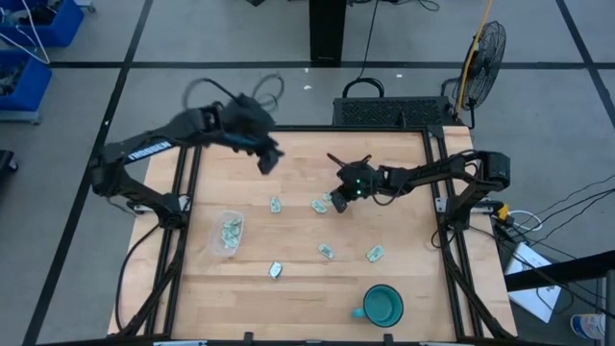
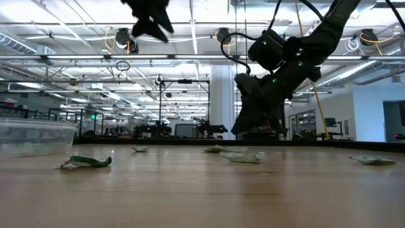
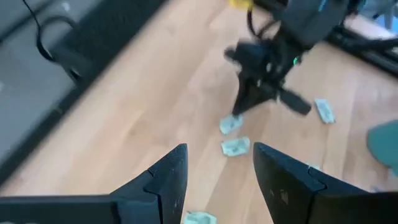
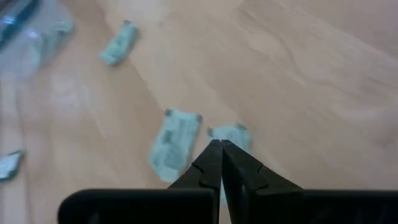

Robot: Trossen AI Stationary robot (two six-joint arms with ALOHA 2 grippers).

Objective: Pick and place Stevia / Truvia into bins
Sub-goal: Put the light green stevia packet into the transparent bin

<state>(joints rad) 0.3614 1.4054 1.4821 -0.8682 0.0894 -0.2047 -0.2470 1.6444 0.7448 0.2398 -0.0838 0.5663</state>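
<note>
My right jaws (image 4: 221, 148) are pressed fully together, tips down close to the pale wooden surface (image 1: 307, 279). In the right wrist view two small flat pale green and white paper sachets lie just at those tips: a longer one (image 4: 174, 143) beside them on one side, and a shorter one (image 4: 233, 134) partly behind them. I cannot tell whether the tips pinch an edge of the shorter sachet or merely touch it. From above, my right jaws (image 1: 338, 202) sit near the middle of the surface with a sachet (image 1: 319, 204) just beside them.

My left jaws (image 3: 217, 168) hang high above the surface with a clear gap between the two dark fingers (image 3: 168, 180), holding nothing. From above they (image 1: 269, 159) are well apart from my right jaws, toward the far left part of the surface.

The shallow, colourless, see-through plastic tub (image 1: 228, 234) stands well away from my right jaws, on the left side of the surface, with a few sachets inside. More sachets lie loose: one (image 1: 275, 204) between the tub and my right jaws, one (image 1: 276, 270) nearer the front edge, and two (image 1: 327, 251) (image 1: 375, 254) in front of my right jaws. A teal round cup (image 1: 382, 306) with a handle stands near the front edge.
</note>
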